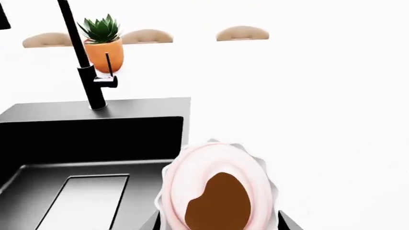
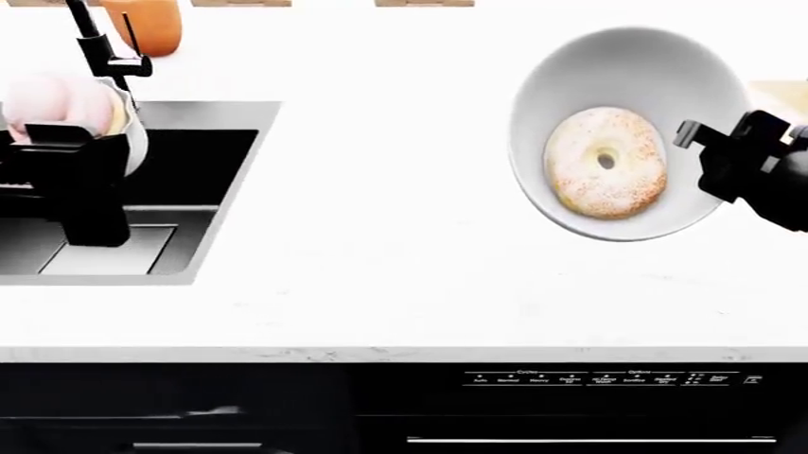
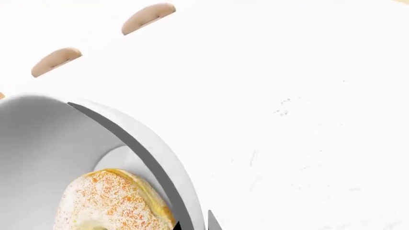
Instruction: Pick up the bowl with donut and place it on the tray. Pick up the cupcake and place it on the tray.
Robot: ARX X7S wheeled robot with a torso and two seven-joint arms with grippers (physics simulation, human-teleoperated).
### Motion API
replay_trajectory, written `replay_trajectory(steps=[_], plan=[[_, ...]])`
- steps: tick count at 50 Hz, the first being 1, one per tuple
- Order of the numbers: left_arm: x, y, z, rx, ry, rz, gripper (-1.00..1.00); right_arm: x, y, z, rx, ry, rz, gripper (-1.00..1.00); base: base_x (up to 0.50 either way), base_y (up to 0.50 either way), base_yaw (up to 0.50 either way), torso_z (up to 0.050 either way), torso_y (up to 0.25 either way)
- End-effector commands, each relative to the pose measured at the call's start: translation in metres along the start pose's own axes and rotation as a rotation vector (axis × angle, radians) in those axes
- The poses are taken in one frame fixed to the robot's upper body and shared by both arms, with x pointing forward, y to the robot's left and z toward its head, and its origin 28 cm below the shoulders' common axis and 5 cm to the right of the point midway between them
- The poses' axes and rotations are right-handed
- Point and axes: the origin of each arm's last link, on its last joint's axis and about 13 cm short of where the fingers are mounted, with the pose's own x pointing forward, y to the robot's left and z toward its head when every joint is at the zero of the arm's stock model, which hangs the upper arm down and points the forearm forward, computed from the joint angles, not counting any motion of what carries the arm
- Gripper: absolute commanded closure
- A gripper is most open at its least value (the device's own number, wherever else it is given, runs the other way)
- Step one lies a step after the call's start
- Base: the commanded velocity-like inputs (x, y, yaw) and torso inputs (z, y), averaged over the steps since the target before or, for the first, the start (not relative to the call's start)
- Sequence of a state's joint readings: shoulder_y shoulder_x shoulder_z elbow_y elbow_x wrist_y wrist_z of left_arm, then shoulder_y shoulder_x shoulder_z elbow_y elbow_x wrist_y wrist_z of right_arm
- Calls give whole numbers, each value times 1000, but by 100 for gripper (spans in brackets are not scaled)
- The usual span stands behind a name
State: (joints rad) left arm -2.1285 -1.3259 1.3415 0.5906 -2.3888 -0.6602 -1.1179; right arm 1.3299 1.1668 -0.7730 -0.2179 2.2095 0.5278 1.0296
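Observation:
My left gripper [image 2: 70,132] is shut on the cupcake [image 2: 57,99] and holds it in the air over the black sink's right part. In the left wrist view the cupcake [image 1: 217,167] fills the space between the jaws of the left gripper [image 1: 217,225], pink frosting around a brown patch. My right gripper [image 2: 705,142] is shut on the right rim of the white bowl [image 2: 593,66], which is lifted and tilted toward the head camera. The sugared donut [image 2: 606,161] lies inside. The right wrist view shows the bowl [image 3: 38,139] wall pinched by the gripper [image 3: 191,225], beside the donut [image 3: 108,201]. The tray is out of view.
A black sink [image 2: 215,118] is set into the white counter at the left, its floor a pale grey rectangle [image 1: 86,201]. A black faucet [image 1: 80,52] and an orange plant pot [image 1: 104,50] stand behind it. A beige edge [image 2: 779,95] shows behind my right arm.

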Motion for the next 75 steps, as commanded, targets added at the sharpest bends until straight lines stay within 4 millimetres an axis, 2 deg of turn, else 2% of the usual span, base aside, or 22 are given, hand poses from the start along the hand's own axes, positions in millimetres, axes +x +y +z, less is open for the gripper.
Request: replay_trajectory(steps=[1,27,55,75], plan=[[-5,1,4,-15,-32,10,100,-2,-2,3,6,-26,2,100,0,500,0,0,0],[-7,4,1,-21,-34,10,100,-3,-8,-1,8,-31,-9,100,0,500,0,0,1],[-15,7,0,-24,-51,33,100,-4,-5,-5,-19,-23,-2,100,0,500,0,0,1],[-13,9,-2,-33,-53,34,100,-2,-5,-3,-21,-33,5,100,0,500,0,0,1]])
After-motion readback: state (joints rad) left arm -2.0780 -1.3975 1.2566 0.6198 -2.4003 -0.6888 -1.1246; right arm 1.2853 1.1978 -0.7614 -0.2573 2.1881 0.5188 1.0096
